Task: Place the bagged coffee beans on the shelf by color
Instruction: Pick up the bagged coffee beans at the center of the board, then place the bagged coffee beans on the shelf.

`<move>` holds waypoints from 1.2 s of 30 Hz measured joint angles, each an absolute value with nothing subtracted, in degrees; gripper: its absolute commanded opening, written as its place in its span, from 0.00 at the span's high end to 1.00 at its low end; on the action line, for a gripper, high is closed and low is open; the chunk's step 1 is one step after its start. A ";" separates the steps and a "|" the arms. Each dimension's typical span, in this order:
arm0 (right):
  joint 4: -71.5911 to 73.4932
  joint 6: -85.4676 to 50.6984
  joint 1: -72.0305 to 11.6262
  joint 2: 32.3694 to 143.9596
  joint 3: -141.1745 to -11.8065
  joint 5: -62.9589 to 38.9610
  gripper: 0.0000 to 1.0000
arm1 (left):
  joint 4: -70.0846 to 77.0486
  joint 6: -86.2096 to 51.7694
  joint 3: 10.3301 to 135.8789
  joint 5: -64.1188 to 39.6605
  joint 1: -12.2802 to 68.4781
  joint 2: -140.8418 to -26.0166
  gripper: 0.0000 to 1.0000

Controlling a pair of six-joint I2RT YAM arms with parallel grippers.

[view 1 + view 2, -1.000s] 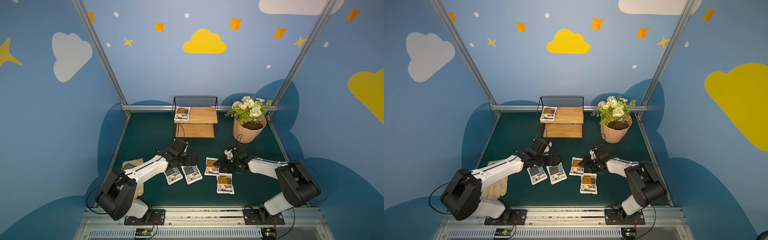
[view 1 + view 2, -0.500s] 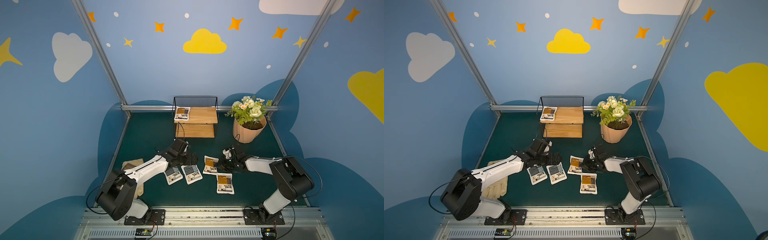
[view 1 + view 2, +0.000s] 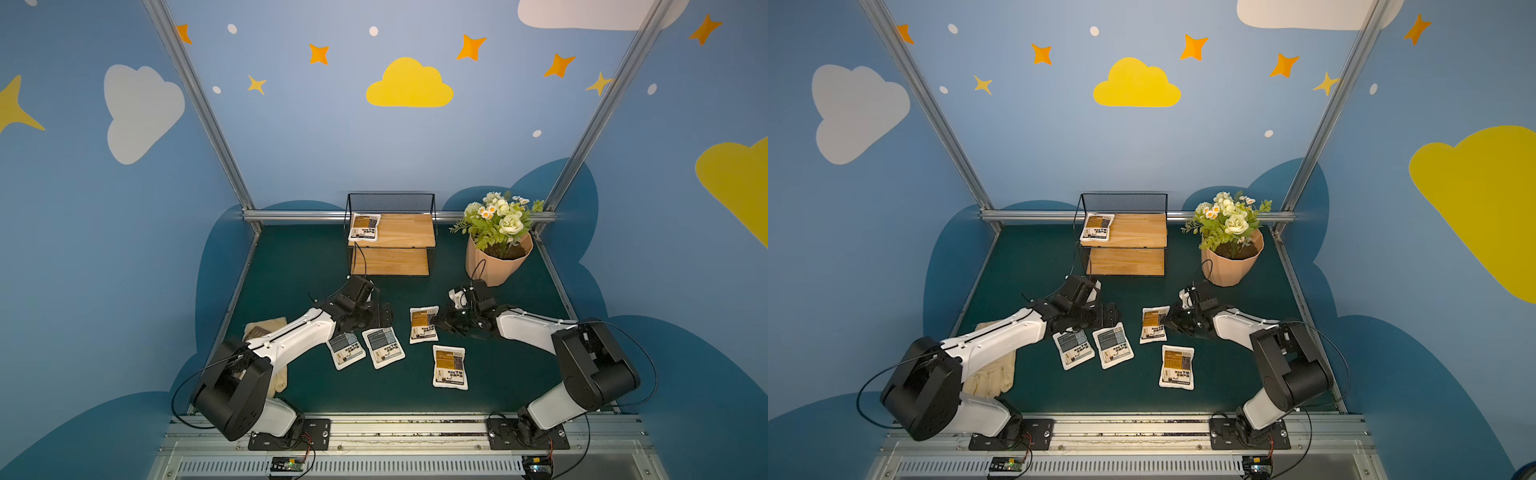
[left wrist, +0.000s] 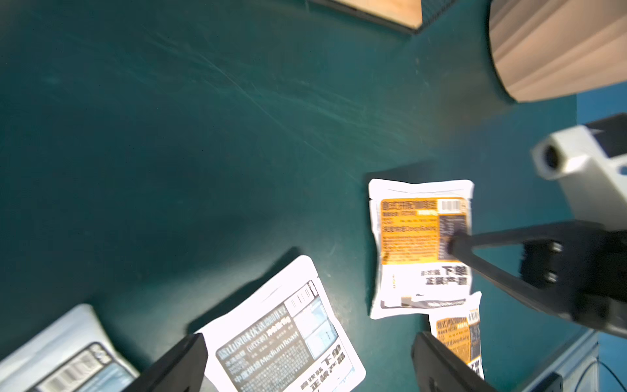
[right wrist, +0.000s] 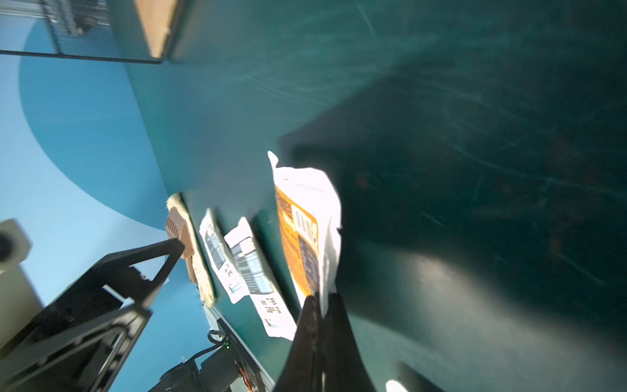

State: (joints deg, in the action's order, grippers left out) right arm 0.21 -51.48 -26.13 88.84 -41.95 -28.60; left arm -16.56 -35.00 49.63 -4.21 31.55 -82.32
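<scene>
Tan flower pot (image 3: 496, 266) and cream gloves (image 3: 270, 324), well apart.

**Work Cell Enclosure and Surroundings**

The cell is enclosed by blue walls (image 3: 332, 158), which are decorated with a yellow cloud (image 3: 409, 85), white clouds (image 3: 141, 110) and orange stars (image 3: 319, 54). The rear corners are framed by slanted aluminium posts (image 3: 199, 104), which are joined at the base by a horizontal bar (image 3: 299, 215). The floor is covered by a dark green mat (image 3: 291, 266). A metal rail (image 3: 407, 430) is fitted along the front edge. The scene is evenly lit.
</scene>
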 measured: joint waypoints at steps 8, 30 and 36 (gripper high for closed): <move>-4.38 -50.35 -25.96 82.83 -47.40 -28.60 1.00 | -19.22 -35.35 49.67 -3.95 22.09 -72.75 0.00; -10.22 -49.91 -30.28 90.30 -76.64 -29.17 1.00 | -21.78 -29.80 63.00 -14.87 11.29 -73.32 0.00; -12.86 -48.80 -30.15 98.61 -88.51 -27.42 1.00 | -21.39 -29.26 67.16 -16.95 10.52 -77.28 0.00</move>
State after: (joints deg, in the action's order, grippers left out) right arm -12.86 -48.80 -30.15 98.61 -88.51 -27.42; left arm -21.39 -29.26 67.16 -16.95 10.52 -77.28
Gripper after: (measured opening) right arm 0.046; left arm 0.999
